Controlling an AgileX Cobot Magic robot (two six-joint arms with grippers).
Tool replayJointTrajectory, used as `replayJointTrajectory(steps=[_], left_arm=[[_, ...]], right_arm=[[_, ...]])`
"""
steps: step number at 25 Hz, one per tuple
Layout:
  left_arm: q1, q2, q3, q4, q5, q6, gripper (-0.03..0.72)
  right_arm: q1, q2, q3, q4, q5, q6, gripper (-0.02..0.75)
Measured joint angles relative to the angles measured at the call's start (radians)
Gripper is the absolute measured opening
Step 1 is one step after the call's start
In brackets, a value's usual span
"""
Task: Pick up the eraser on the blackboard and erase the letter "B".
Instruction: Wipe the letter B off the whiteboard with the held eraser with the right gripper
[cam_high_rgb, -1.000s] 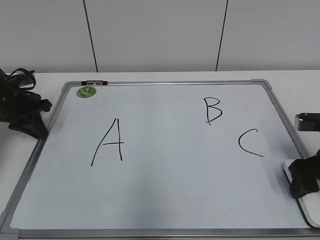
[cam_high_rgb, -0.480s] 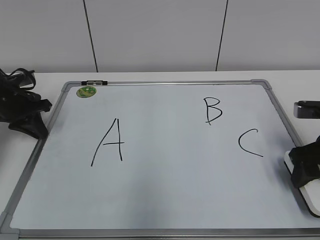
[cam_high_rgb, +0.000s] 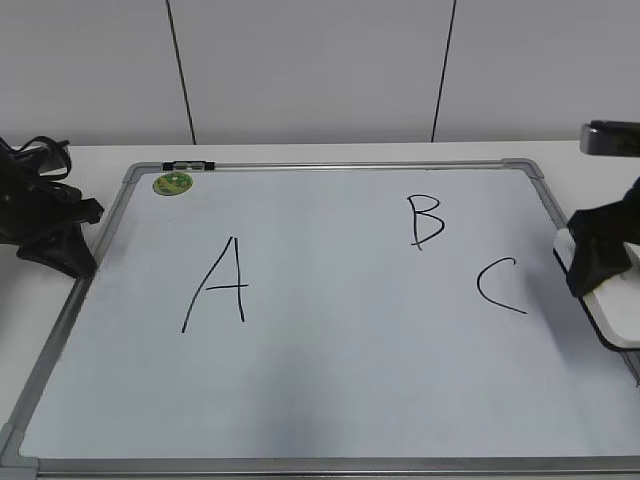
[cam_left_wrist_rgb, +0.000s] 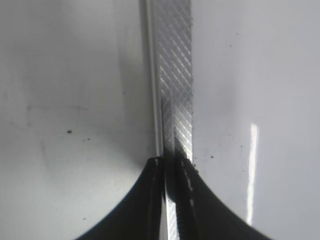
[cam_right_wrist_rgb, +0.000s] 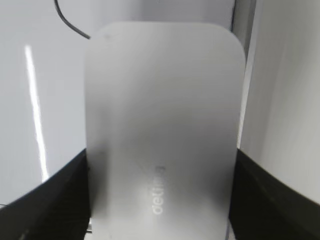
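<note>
The blackboard is a white board with a grey frame, lying flat on the table. The letter "B" is drawn in black at its upper right. My right gripper is shut on the white eraser at the board's right edge, just right of the "C" and right of and nearer than the "B". In the right wrist view the eraser fills the space between my right gripper's black fingers. My left gripper is shut and empty at the board's left frame, as the left wrist view shows.
A large "A" is at the board's left. A round green magnet sits at the top left corner, with a small black piece on the top frame. A white wall rises behind the table. The frame strip runs under the left jaws.
My right gripper has carried the eraser from the board's near right corner away along the right edge and slightly inward, to beside the "C". The left arm has not moved.
</note>
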Motion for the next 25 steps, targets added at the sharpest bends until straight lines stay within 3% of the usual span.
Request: replayJointTrajectory(steps=[10, 25], left_arm=[[0.000, 0.000, 0.000, 0.000, 0.000, 0.000, 0.032], [0.000, 0.000, -0.001, 0.000, 0.002, 0.000, 0.032]], right_arm=[[0.164, 0.220, -0.346, 0.002, 0.155, 0.030, 0.545], [0.191, 0.704, -0.962, -0.002, 0.225, 0.078, 0.545]])
